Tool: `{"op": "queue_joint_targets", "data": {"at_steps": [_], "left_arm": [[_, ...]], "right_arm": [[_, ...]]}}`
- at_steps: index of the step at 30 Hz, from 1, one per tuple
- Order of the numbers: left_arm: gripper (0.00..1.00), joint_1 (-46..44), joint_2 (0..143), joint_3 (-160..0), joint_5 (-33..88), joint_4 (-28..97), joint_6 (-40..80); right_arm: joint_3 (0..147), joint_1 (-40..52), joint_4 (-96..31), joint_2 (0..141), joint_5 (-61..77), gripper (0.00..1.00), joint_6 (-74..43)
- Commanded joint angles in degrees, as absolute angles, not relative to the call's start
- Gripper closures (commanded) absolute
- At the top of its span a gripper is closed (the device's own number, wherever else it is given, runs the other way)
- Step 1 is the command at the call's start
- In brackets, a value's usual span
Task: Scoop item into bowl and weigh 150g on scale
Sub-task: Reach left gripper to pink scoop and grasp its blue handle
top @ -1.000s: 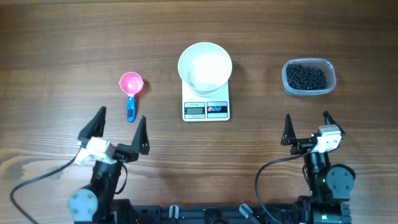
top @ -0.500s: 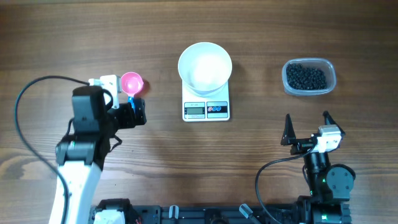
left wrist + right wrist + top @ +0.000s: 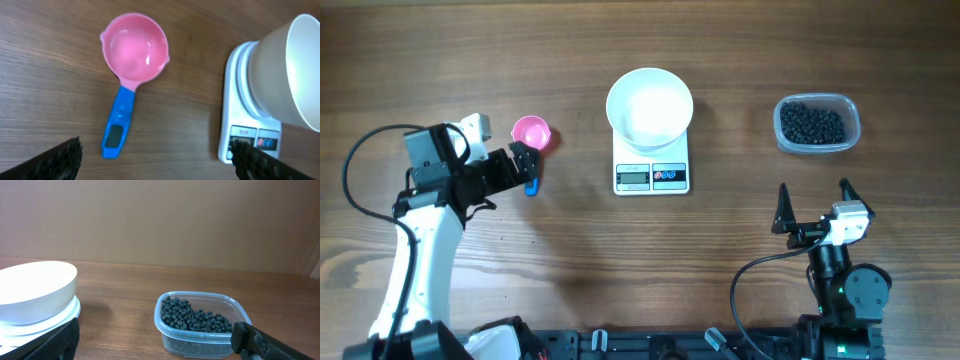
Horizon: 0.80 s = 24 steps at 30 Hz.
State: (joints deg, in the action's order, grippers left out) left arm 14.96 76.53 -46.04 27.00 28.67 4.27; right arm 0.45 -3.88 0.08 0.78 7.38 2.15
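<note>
The item, a heap of small black beans (image 3: 812, 124) (image 3: 194, 316), fills a clear plastic tub (image 3: 852, 124) (image 3: 165, 330) at the right. The white bowl (image 3: 650, 106) (image 3: 295, 70) (image 3: 35, 286) stands on the white scale (image 3: 651, 178) (image 3: 244, 135) at the table's middle. A pink scoop (image 3: 531, 132) (image 3: 134, 47) with a blue handle (image 3: 119, 122) lies left of the scale. My left gripper (image 3: 528, 167) (image 3: 157, 165) hovers open over that handle, touching nothing. My right gripper (image 3: 813, 203) (image 3: 160, 347) rests open near the front edge, short of the tub.
The left arm (image 3: 430, 190) reaches in from the left side over bare wood. A black cable (image 3: 355, 165) loops behind it. The right arm's base (image 3: 845, 290) sits at the front right edge.
The left arm swung from the front edge out to the scoop, then drew back leftward, and now points right with its open jaws above the blue handle. The right arm stayed still.
</note>
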Motion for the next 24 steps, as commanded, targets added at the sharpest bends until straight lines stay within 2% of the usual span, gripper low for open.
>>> {"op": "queue_joint_targets", "data": {"at_steps": [1,3,5,12,17,21,24], "left_arm": [[0.0,13.5,78.59,-52.12,24.84,35.73,5.08],[0.0,10.83,79.37,-57.28,14.31,43.31,4.95],[0.0,8.58,79.66,-60.97,9.43,46.26,4.97],[0.0,6.61,80.27,-60.31,10.79,41.76,4.95],[0.0,10.44,86.06,-60.31,11.16,41.65,4.93],[0.0,13.32,94.02,-60.34,23.35,39.7,-2.68],[0.01,14.04,98.13,-60.34,26.13,37.8,-3.57]], "right_arm": [[0.32,-3.55,0.32,0.21,6.2,0.0,1.34],[0.32,-3.55,0.32,0.21,6.2,0.0,1.34],[0.32,-3.55,0.32,0.21,6.2,0.0,1.34],[0.32,-3.55,0.32,0.21,6.2,0.0,1.34],[0.32,-3.55,0.32,0.21,6.2,0.0,1.32],[0.32,-3.55,0.32,0.21,6.2,0.0,1.34],[0.32,-3.55,0.32,0.21,6.2,0.0,1.34]]}}
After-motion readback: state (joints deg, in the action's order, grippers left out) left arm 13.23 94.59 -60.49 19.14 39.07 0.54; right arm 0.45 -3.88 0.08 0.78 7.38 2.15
